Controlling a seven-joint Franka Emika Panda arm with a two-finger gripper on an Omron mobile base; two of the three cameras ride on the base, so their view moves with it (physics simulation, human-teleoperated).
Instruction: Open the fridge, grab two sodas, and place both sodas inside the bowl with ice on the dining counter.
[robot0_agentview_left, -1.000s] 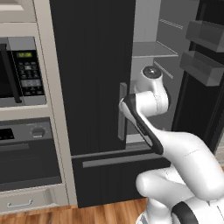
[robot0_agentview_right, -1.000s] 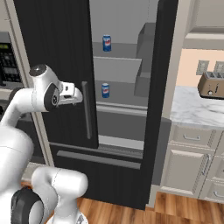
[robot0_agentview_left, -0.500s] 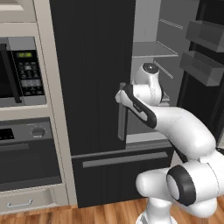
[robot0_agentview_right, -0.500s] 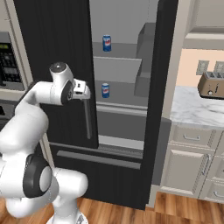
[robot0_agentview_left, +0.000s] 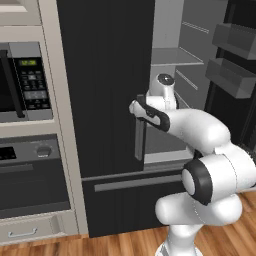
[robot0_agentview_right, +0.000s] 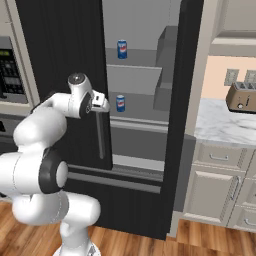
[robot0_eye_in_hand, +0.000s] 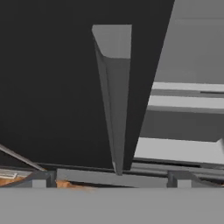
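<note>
Arm folded tight over its base, elbow bulging toward the cameras, forearm reaching forward and across to the fridge (robot0_agentview_right: 65, 60); the wrist sits level, at the top of the left door's bar handle (robot0_agentview_right: 101, 135); gripper (robot0_agentview_right: 102, 104) just beside the upper end of that handle in the right base view, though contact is hard to judge from here; in the hand view the handle (robot0_eye_in_hand: 114, 100) runs as a long grey wedge up the middle, between the two finger tips (robot0_eye_in_hand: 43, 178), which stand far apart at either side; jaws spread wide, nothing held.

Fridge: left door shut, black face toward the robot; right door (robot0_agentview_right: 180, 115) swung out, edge-on, its door bins (robot0_agentview_left: 232, 55) visible in the left base view; grey shelved interior exposed; handle's long axis vertical.

Sodas: upper can (robot0_agentview_right: 122, 49) upright on the upper shelf; lower can (robot0_agentview_right: 120, 103) upright on the shelf below, almost straight beneath the first; both stand with long axis vertical, near the left side of the opening; lower can near the gripper, apart from it.
</note>
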